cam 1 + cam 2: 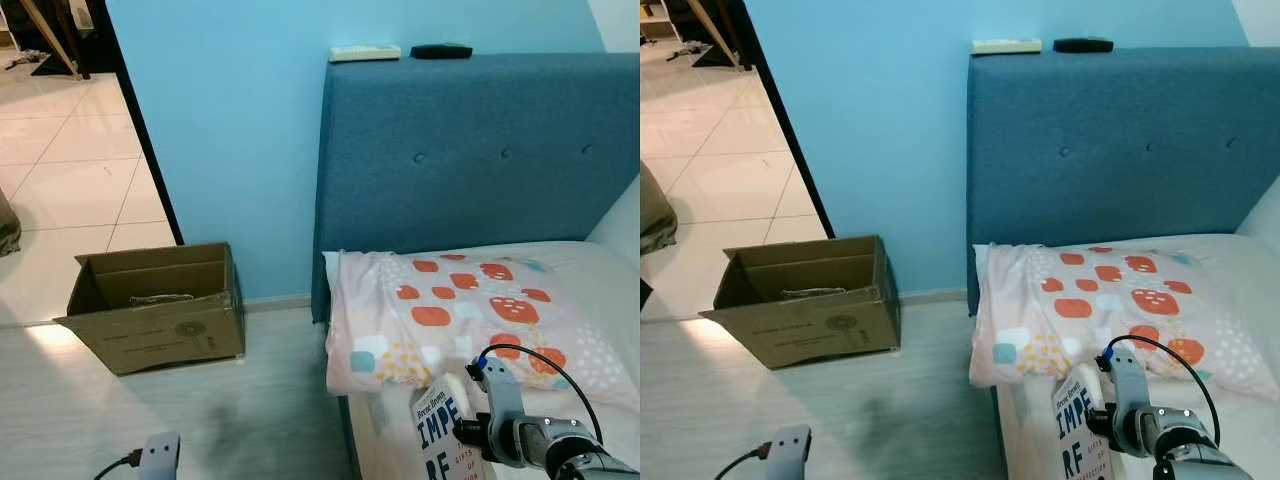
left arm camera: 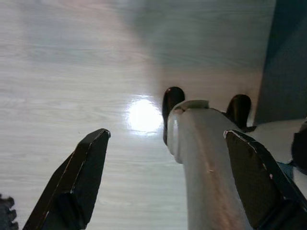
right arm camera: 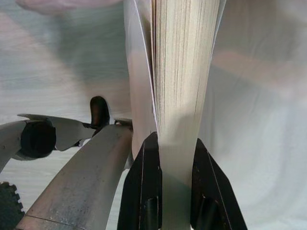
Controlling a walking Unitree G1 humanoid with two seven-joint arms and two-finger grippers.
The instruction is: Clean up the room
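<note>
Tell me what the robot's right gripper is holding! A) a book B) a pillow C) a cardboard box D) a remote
A: the right gripper has its two black fingers pinched shut on a book, its page edges showing between them; the head views show the book's printed cover over the bed.

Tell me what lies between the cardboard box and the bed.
Bare pale wood-look floor lies between the cardboard box and the bed, backed by blue wall, seen in both eye views.
</note>
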